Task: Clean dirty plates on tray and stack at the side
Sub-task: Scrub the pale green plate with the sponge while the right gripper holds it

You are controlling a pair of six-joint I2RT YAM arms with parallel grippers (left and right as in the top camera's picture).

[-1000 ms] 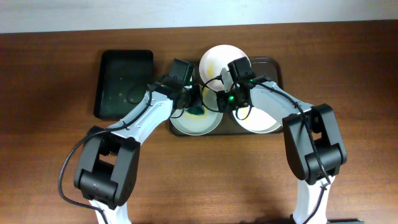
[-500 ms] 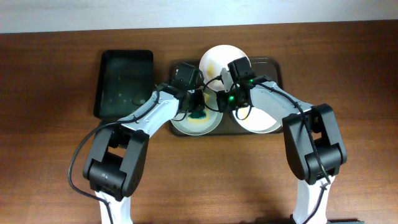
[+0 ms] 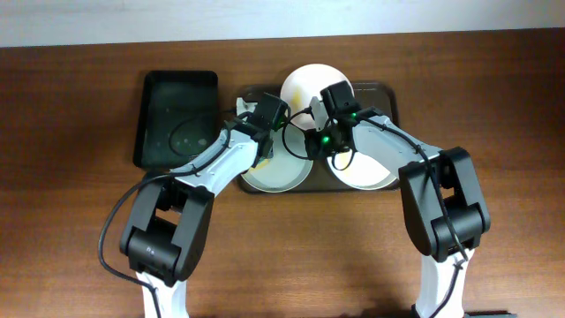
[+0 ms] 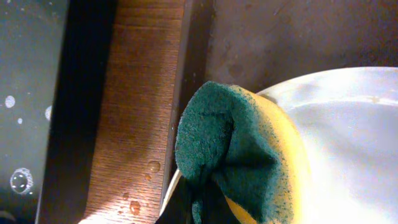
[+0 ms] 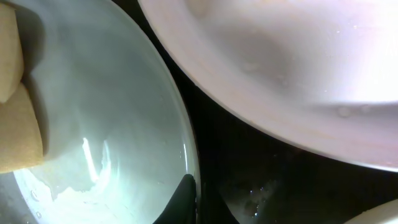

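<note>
Three white plates lie on the dark tray [image 3: 388,91]: one at the back [image 3: 303,84], one front left [image 3: 284,175], one front right [image 3: 371,173]. My left gripper [image 3: 263,147] is shut on a green and yellow sponge [image 4: 239,149] and holds it over the left rim of the front-left plate [image 4: 354,143]. My right gripper [image 3: 320,147] is shut on that plate's right rim; one dark fingertip [image 5: 182,198] lies inside the rim of the plate [image 5: 106,118]. The back plate [image 5: 292,68] fills the right wrist view's upper right.
A smaller, deeper black tray [image 3: 177,119] with water drops stands left of the dark tray; it also shows in the left wrist view [image 4: 28,93]. A strip of wet wooden table [image 4: 137,106] lies between the two trays.
My left gripper has moved the sponge from the middle of the front-left plate to its left rim. The right gripper has stayed on the plate's rim.
</note>
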